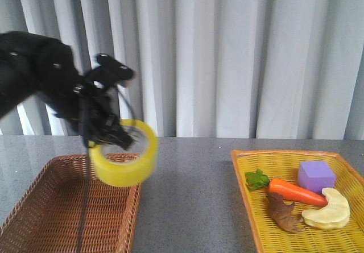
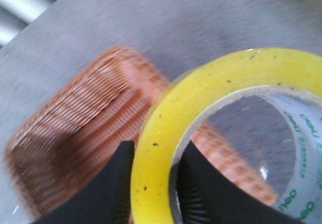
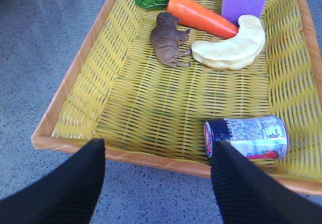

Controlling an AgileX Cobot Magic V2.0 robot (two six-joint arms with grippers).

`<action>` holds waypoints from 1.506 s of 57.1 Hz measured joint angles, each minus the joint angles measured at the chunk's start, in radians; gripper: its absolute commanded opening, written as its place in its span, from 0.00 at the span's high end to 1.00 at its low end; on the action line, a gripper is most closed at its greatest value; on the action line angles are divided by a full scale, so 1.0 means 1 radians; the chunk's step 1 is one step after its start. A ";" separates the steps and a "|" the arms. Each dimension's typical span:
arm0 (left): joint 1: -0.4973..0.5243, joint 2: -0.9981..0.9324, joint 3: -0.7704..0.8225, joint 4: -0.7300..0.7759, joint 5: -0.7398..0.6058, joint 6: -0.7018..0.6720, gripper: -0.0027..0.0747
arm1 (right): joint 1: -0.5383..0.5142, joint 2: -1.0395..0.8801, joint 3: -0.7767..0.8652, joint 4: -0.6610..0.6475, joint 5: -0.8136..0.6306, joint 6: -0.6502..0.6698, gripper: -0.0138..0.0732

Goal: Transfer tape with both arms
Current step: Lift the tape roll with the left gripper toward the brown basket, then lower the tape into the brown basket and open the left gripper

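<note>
Tape (image 1: 125, 161), a wide translucent yellow roll with a white printed core, hangs in the air above the far right corner of the brown wicker basket (image 1: 62, 213) on the left of the table (image 1: 187, 190); the left gripper (image 1: 108, 135) pinches its wall, one finger inside the core and one outside, as the left wrist view shows (image 2: 153, 183); the roll stands tilted, its open side toward the camera. On the right sits the yellow basket (image 1: 250, 207), holding a carrot (image 1: 296, 192), a purple block (image 1: 316, 175), a pale crescent toy (image 1: 327, 212) and a brown animal figure (image 1: 284, 214); the right gripper (image 3: 158, 183) hovers over that basket's near edge, fingers spread wide and holding nothing; a small labelled jar (image 3: 246, 137) lies on its side just beside one finger.
</note>
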 measured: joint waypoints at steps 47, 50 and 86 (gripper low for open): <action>0.194 0.164 0.281 -0.038 -0.186 -0.044 0.74 | 0.000 0.000 0.000 0.000 0.001 0.000 0.33; 0.194 0.175 0.282 -0.036 -0.187 -0.044 0.71 | 0.000 0.000 0.000 0.000 0.001 0.000 0.33; 0.194 0.030 0.252 -0.037 -0.108 -0.064 0.32 | 0.000 0.000 0.000 0.000 0.008 0.000 0.33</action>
